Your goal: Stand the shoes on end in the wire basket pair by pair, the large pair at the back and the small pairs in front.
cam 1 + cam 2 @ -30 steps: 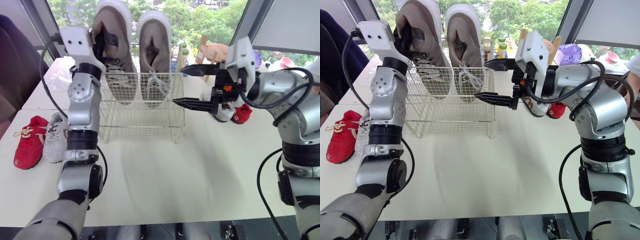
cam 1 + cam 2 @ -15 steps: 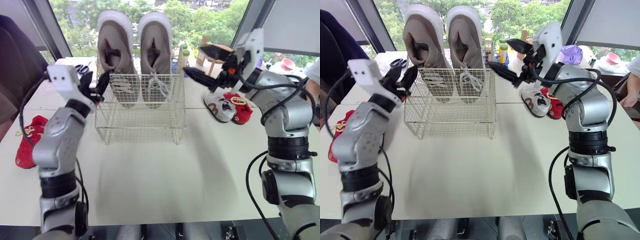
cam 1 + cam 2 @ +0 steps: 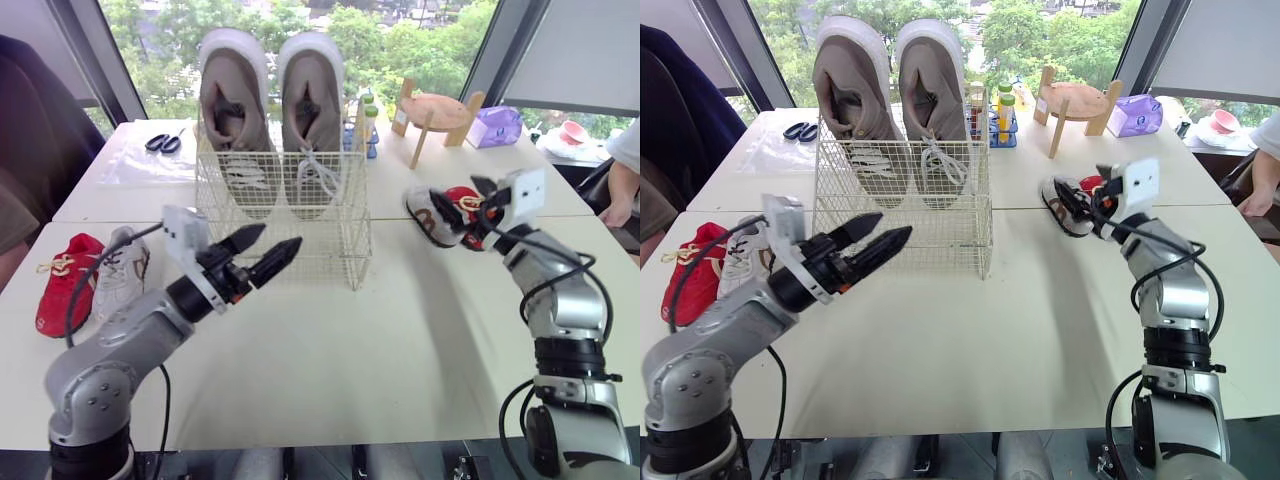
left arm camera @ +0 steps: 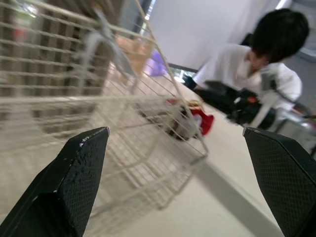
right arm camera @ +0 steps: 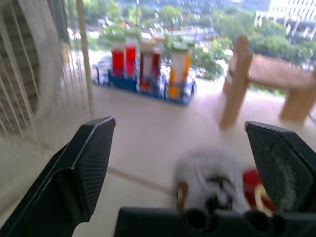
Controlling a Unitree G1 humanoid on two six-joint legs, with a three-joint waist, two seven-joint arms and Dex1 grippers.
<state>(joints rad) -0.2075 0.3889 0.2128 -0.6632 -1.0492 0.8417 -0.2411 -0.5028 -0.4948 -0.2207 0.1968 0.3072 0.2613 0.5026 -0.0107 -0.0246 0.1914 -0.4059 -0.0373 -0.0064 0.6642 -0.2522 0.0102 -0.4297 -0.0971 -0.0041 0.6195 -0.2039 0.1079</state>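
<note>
Basket: white wire basket [image 3: 332, 242], upright at mid-back of white table [image 3: 400, 340].
Large pair: two large taupe shoes [image 3: 235, 115], on end side by side along basket's back wall, heels up, laces facing front.
Small shoes, left: small red shoe [image 3: 62, 282] and small grey shoe [image 3: 120, 280], lying side by side near table's left edge, well apart from basket.
Small shoes, right: small grey-white shoe [image 3: 428, 213] and second small red shoe [image 3: 463, 197], lying together right of basket.
Left gripper [image 3: 280, 236]: fingers spread wide, nothing held, above table just before basket's front.
Right gripper [image 5: 180, 126]: fingers spread wide, aimed at right-hand small shoes; contact not discernible.
Back of table: black-handled scissors [image 3: 163, 143], round wooden stand [image 3: 437, 110].
</note>
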